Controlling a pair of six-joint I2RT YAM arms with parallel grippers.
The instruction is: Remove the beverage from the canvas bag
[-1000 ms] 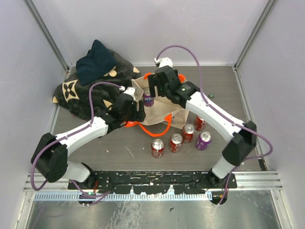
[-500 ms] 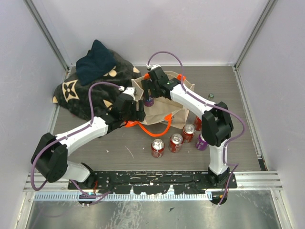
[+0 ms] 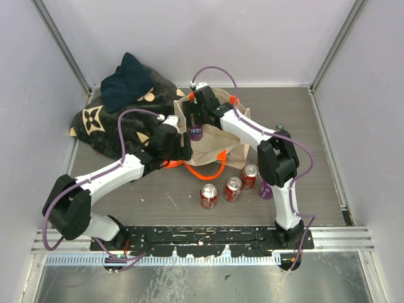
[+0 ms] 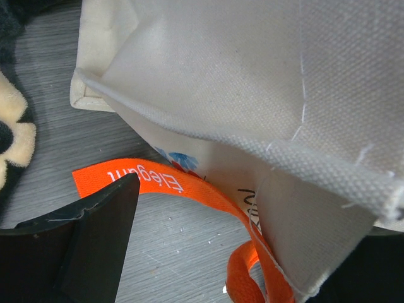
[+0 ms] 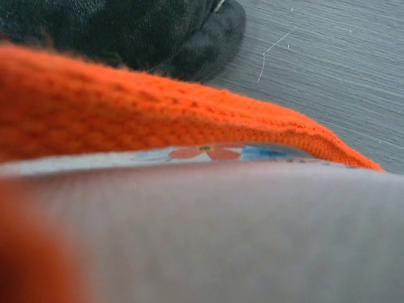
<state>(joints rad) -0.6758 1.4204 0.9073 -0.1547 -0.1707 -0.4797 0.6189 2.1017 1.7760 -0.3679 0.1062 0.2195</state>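
Observation:
The beige canvas bag (image 3: 214,142) with orange handles (image 3: 211,173) stands mid-table, its mouth open. A purple beverage can (image 3: 196,132) stands inside it near the left rim. My right gripper (image 3: 196,117) reaches down into the bag right over the can. Its fingers are hidden in the top view. The right wrist view is filled by blurred bag cloth (image 5: 208,233) and an orange strap (image 5: 158,120). My left gripper (image 3: 178,149) is at the bag's left side. In the left wrist view its dark fingers (image 4: 95,240) stand wide apart around a bag corner (image 4: 315,233) and the strap (image 4: 189,189).
A dark floral blanket (image 3: 117,123) with a navy cloth (image 3: 129,82) on it lies back left, touching the bag. Three red cans (image 3: 233,188) and a purple can (image 3: 266,190) stand in front of the bag, by the right arm's elbow. Walls enclose the table.
The right arm has folded inward and its gripper has moved left and down into the bag, over the purple can. The left arm and the can have stayed put.

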